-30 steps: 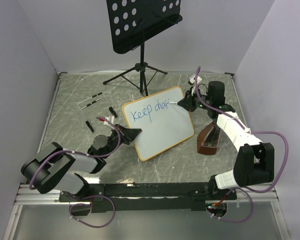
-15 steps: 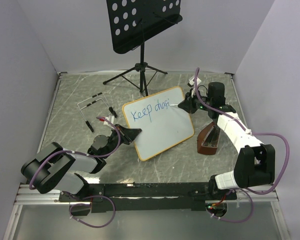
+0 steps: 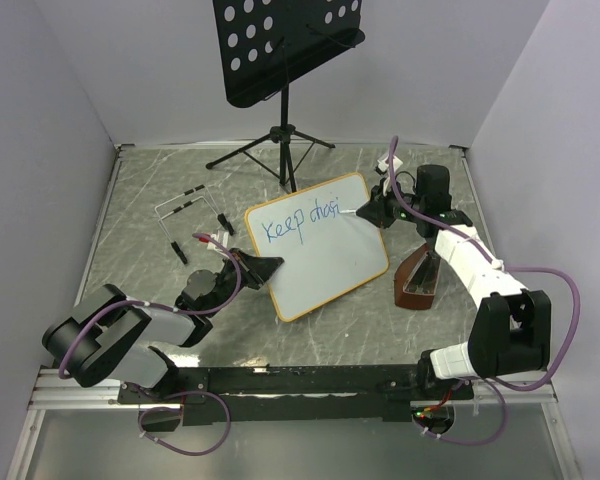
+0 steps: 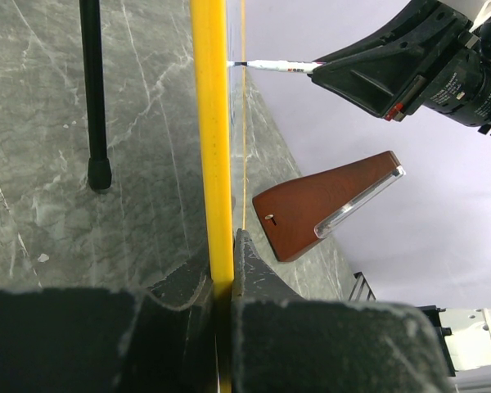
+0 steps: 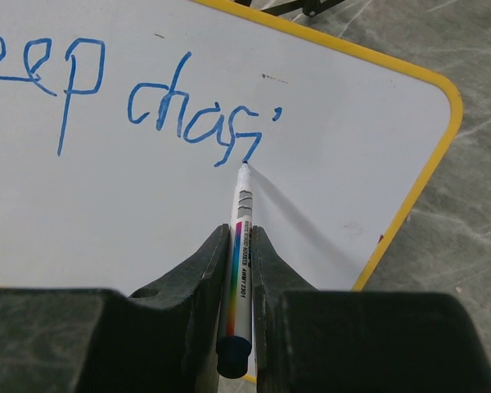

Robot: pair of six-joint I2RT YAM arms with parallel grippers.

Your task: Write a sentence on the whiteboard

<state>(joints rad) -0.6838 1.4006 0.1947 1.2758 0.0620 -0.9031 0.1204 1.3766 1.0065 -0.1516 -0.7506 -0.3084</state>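
The whiteboard (image 3: pixel 320 255) with its orange-yellow frame lies tilted mid-table. Blue lettering (image 3: pixel 298 222) reads "Keep chasi" in one line; the right wrist view shows "eep chasi" (image 5: pixel 147 106). My left gripper (image 3: pixel 265 268) is shut on the board's left frame edge (image 4: pixel 217 164), seen edge-on in the left wrist view. My right gripper (image 3: pixel 372 210) is shut on a white marker (image 5: pixel 240 246), whose tip touches the board just below the last letter. The marker also shows in the left wrist view (image 4: pixel 270 65).
A black perforated music stand (image 3: pixel 280 45) on a tripod stands behind the board. A brown wooden metronome (image 3: pixel 417 280) lies right of the board, also in the left wrist view (image 4: pixel 327 205). Wire parts and small black pieces (image 3: pixel 185 215) lie at the left.
The lettering has grown from "Keep chas" to "Keep chasi". My right gripper shifted slightly down the board. The left arm and board have not moved.
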